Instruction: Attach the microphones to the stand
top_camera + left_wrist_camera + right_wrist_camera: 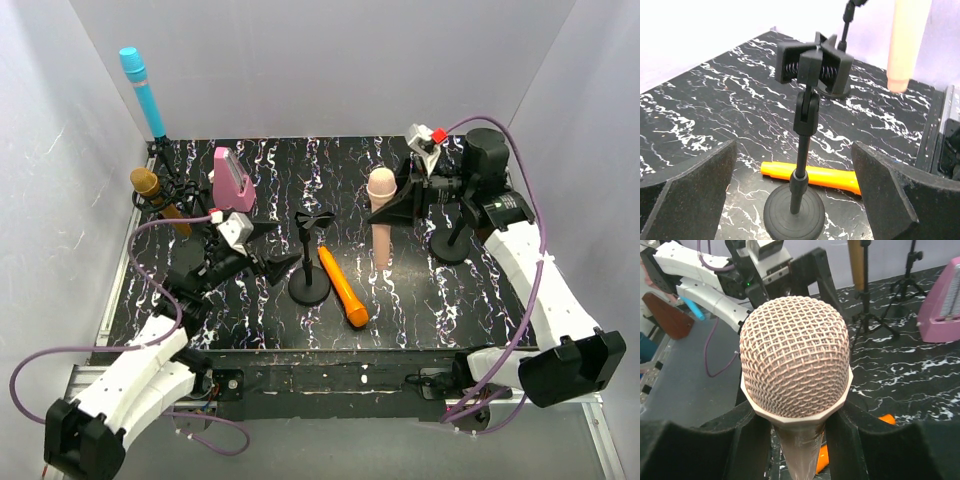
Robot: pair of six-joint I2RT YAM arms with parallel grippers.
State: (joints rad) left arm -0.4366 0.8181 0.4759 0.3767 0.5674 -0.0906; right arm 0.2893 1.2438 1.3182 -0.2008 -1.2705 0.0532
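Your right gripper point(396, 207) clamps the peach mic point(381, 222), right of centre.
Your left gripper point(274, 248) gapes open facing the stand point(309, 258); the orange mic point(342, 287) lies beside it.

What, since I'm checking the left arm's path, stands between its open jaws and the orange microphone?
A black round-based microphone stand, its clip empty; the orange microphone lies flat just behind its pole. The left wrist view shows this.

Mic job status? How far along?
Done: cyan microphone and gold microphone look mounted at back left. In hand: right hand grips the peach microphone upright. To do: orange microphone lies flat beside the empty centre stand; left hand open, facing it.
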